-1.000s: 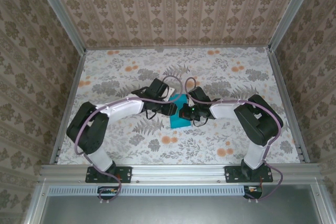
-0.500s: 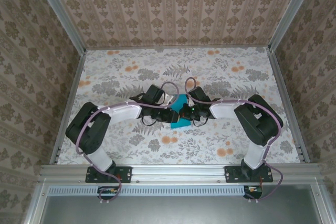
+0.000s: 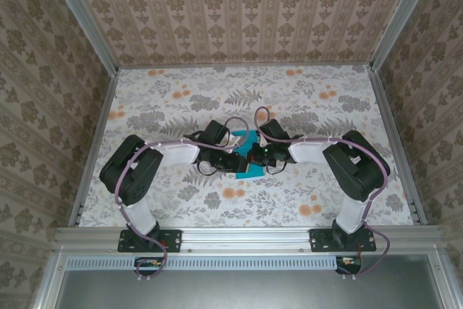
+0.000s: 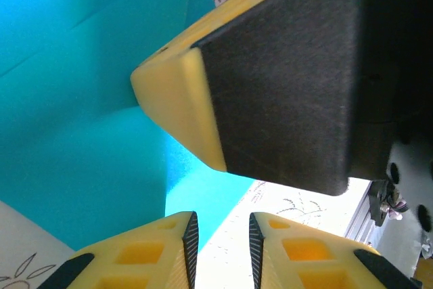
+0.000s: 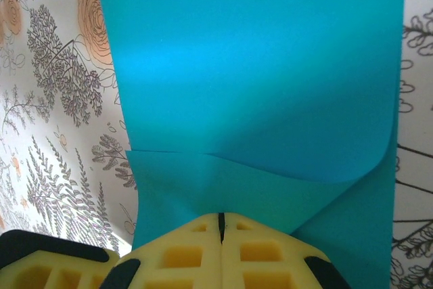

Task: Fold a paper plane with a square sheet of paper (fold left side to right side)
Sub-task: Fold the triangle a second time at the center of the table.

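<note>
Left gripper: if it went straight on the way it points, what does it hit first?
Likely a finger of the right gripper, just ahead of the left gripper; the square sheet of paper lies beyond. Depth unclear.

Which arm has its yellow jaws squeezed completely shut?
The right gripper: its jaws meet with no gap, pinching the blue paper. The left gripper has a clear gap between its jaws.
</note>
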